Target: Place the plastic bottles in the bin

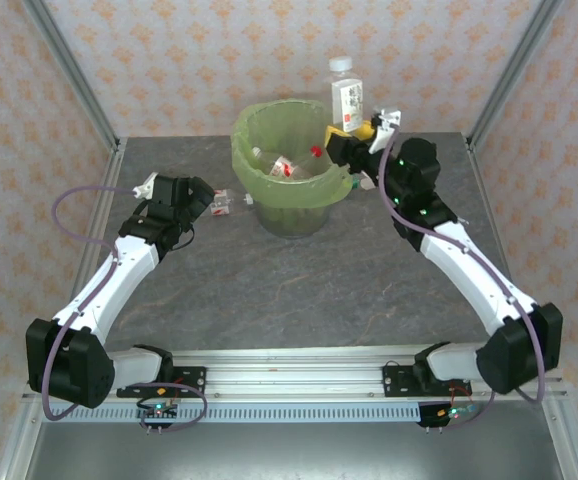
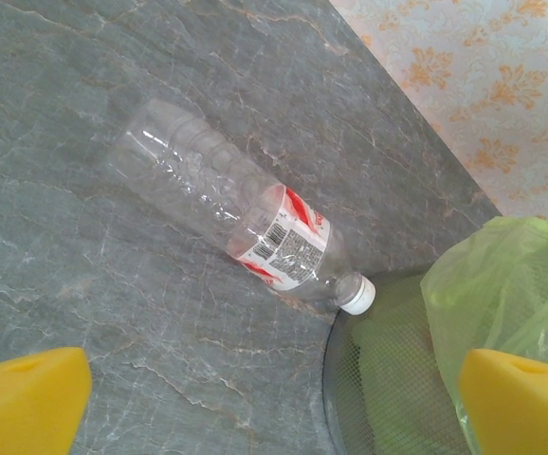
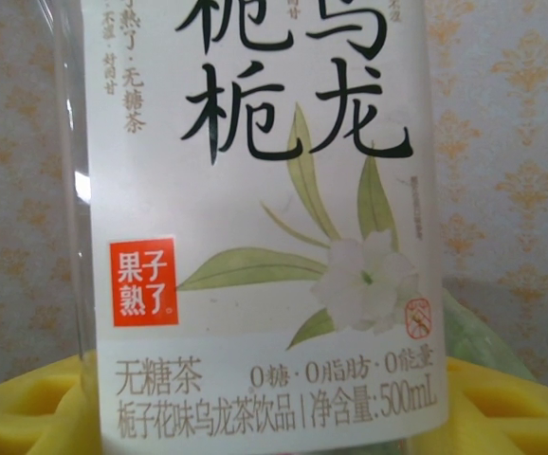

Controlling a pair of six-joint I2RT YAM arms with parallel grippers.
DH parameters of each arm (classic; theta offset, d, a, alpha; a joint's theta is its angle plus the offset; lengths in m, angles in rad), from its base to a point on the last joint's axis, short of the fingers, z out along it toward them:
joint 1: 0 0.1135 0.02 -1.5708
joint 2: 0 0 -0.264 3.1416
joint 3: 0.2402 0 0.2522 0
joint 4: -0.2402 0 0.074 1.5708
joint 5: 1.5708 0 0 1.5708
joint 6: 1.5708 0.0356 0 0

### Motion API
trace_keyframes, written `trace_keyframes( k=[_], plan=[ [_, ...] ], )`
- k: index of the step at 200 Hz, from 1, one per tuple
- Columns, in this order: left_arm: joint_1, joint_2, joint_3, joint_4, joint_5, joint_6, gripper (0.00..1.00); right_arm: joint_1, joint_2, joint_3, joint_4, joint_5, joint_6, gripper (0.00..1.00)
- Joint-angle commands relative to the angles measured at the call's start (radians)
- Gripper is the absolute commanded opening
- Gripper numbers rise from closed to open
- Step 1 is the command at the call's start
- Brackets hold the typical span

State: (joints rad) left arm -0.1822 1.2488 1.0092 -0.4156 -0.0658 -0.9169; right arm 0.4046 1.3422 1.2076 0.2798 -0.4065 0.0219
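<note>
The right gripper [image 1: 359, 132] is clasping a labelled tea bottle [image 1: 346, 95] upright by the bin's [image 1: 244, 150] far rim. The left gripper [image 1: 207, 198], jaws spread, is hovering over a clear bottle [image 2: 246, 223] lying beside the bin. It looks empty, light, crushable and slick, so mid-body seems the best grip.

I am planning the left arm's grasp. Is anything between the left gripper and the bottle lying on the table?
Nothing visible stands between them. The left gripper is open above the lying bottle. Only the bin is close, beside the bottle's white cap, so one finger may meet its wall.
</note>
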Motion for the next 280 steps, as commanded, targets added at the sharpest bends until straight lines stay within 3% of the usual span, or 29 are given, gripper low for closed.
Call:
trace_keyframes(
  k=[1,42,125,148,175,280],
  plan=[
    [0.007,0.006,0.018,-0.035,0.001,-0.007,1.0,0.014,0.075,0.126,-0.087,-0.024,-0.054,0.62],
    [0.008,-0.018,-0.001,-0.048,-0.024,-0.002,1.0,0.024,0.17,0.2,-0.211,0.097,-0.13,0.62],
    [0.012,-0.017,-0.001,-0.053,-0.011,-0.009,1.0,0.04,0.303,0.351,-0.384,0.049,-0.167,0.65],
    [0.013,-0.023,-0.004,-0.06,-0.018,-0.007,1.0,0.045,0.327,0.382,-0.424,0.072,-0.184,0.71],
    [0.014,-0.031,-0.006,-0.06,-0.02,-0.007,1.0,0.053,0.363,0.443,-0.506,0.165,-0.199,0.86],
    [0.031,-0.014,0.002,-0.077,-0.025,0.023,1.0,0.078,0.25,0.377,-0.461,0.176,-0.147,0.92]
  ],
)
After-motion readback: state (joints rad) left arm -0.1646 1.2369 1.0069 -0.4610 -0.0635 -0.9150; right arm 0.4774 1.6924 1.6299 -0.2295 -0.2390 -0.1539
